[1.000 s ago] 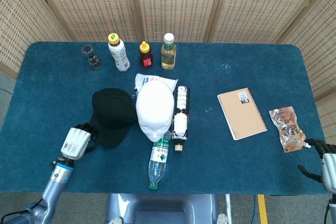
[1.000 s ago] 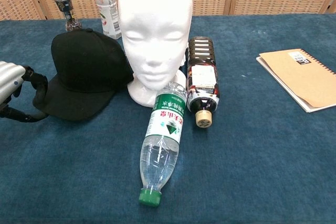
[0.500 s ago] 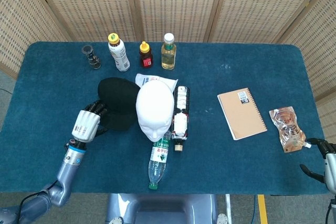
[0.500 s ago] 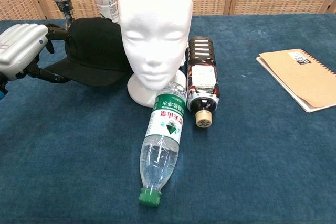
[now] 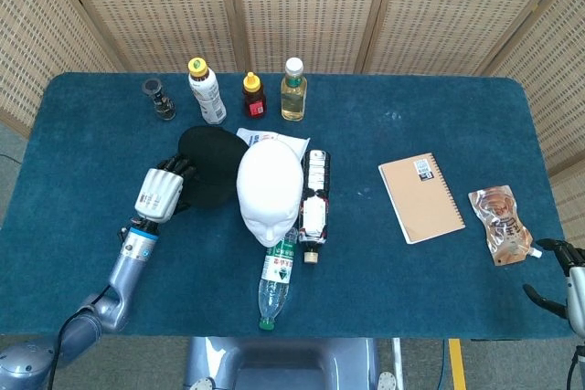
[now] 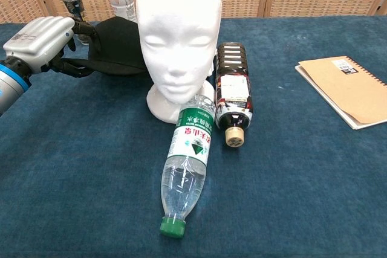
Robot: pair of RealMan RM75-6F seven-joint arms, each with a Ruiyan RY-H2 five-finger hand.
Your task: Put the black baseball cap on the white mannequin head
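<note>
One hand — the left hand (image 5: 159, 191) — is closed around the brim of the black cap (image 5: 212, 165), which is held lifted just beside the white mannequin head (image 5: 269, 191). Only a sliver of the right hand (image 5: 559, 285) is seen at the table's (image 5: 439, 116) edge — it is open and empty.

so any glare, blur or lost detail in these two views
Head view: even, soft light, sharp all over, no hard shadows; the cap is a flat black shape with no detail. Chest view: the mannequin head is bright and nearly washed out, its top cut off by the frame; the left hand on the cap is slightly soft; the water bottle shows small highlights.
</note>
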